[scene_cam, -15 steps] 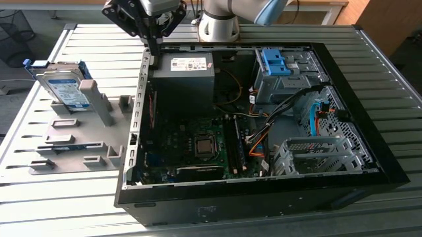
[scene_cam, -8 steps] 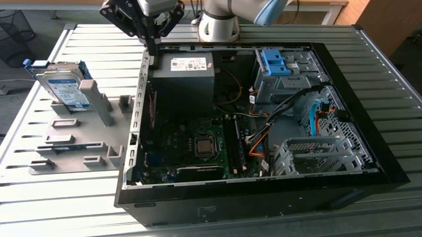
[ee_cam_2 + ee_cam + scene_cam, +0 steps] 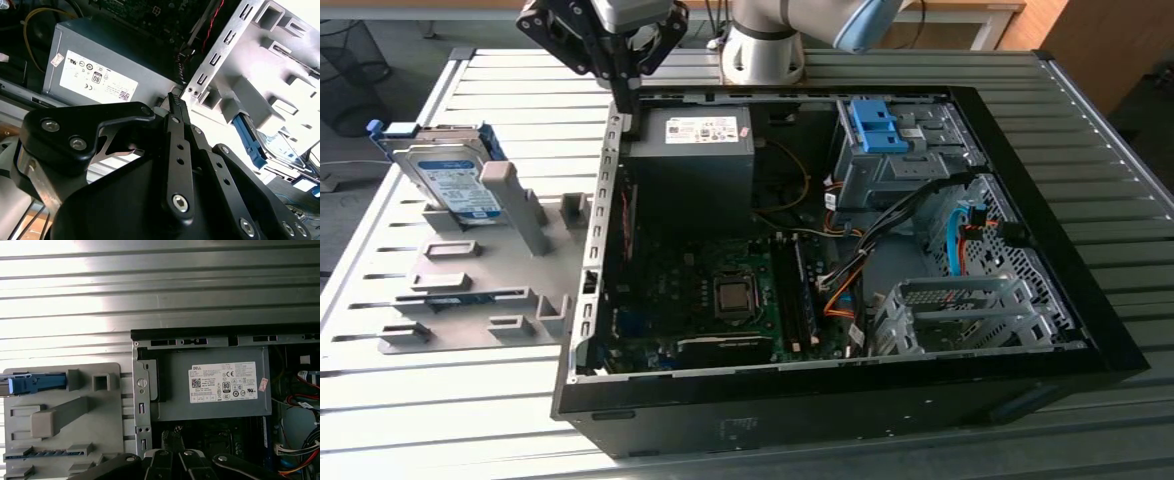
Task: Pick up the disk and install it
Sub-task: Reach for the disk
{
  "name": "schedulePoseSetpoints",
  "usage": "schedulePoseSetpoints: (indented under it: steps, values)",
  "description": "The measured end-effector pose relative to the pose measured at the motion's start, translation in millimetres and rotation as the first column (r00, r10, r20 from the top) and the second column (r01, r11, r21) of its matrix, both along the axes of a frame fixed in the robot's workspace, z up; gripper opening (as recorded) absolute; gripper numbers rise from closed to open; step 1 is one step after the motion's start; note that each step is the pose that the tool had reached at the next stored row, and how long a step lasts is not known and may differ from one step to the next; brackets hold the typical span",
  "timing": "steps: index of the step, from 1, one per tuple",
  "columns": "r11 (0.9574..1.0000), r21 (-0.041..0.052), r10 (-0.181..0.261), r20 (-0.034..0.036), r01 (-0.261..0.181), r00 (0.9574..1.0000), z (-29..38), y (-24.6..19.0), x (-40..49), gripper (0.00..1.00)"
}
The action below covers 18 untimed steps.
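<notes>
a: exterior view: gripper (image 3: pixel 627 98) hangs over the back corner of the case (image 3: pixel 1067 250), just above the side wall (image 3: pixel 603 200) by the power supply (image 3: pixel 687 150). fingers pressed together, nothing between them.

b: disk?

a: disk (image 3: pixel 447 180) stands tilted in the grey fixture plate (image 3: pixel 480 300), at the exterior view's left of the case, well apart from the gripper. not yet picked.

b: risks?

a: my read: pressed-together fingers can't straddle the blue carrier (image 3: pixel 380 135), they'd jab the disk's face. a low pass toward the plate could clip the wall's top edge or the upright peg (image 3: pixel 514 210) beside the disk.

b: room?

a: bare table (image 3: pixel 520 75) beyond the plate, open from overhead. inside the case it's tight: cables (image 3: pixel 847 270) crowd the way near the drive bay (image 3: pixel 894 170) and its blue bracket (image 3: pixel 874 125).
</notes>
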State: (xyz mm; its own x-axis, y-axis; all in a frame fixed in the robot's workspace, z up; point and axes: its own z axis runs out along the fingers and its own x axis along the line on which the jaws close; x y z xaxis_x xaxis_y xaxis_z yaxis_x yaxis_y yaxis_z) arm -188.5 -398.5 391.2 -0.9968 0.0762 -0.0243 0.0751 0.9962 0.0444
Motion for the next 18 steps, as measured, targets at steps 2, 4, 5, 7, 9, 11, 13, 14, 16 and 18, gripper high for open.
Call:
schedulePoseSetpoints:
  steps: [2, 4, 5, 7, 9, 11, 13, 14, 16, 18]
  values:
    - [1.0000, 0.0000, 0.000, 0.0000, 0.000, 1.0000, -0.1, 0.0, -1.0, 0.11]
    - [1.0000, 0.0000, 0.000, 0.0000, 0.000, 1.0000, -0.1, 0.0, -1.9, 0.11]
    - [1.0000, 0.0000, 0.000, 0.0000, 0.000, 1.0000, -0.2, 0.0, -2.4, 0.11]
    - [1.0000, 0.0000, 0.000, 0.0000, 0.000, 1.0000, -0.2, 0.0, -3.4, 0.11]
    - [1.0000, 0.0000, 0.000, 0.0000, 0.000, 1.0000, -0.3, 0.0, -4.2, 0.11]
    - [1.0000, 0.0000, 0.000, 0.0000, 0.000, 1.0000, -0.3, 0.0, -5.1, 0.11]
    - [1.0000, 0.0000, 0.000, 0.0000, 0.000, 1.0000, -0.4, 0.0, -5.9, 0.11]
    - [1.0000, 0.0001, 0.000, 0.0000, 0.000, 1.0000, -0.4, 0.0, -6.3, 0.11]
    - [1.0000, 0.0000, 0.000, 0.0000, 0.000, 1.0000, -0.5, 0.0, -7.2, 0.11]
    - [1.0000, 0.0000, 0.000, 0.0000, 0.000, 1.0000, -0.5, 0.0, -8.1, 0.11]
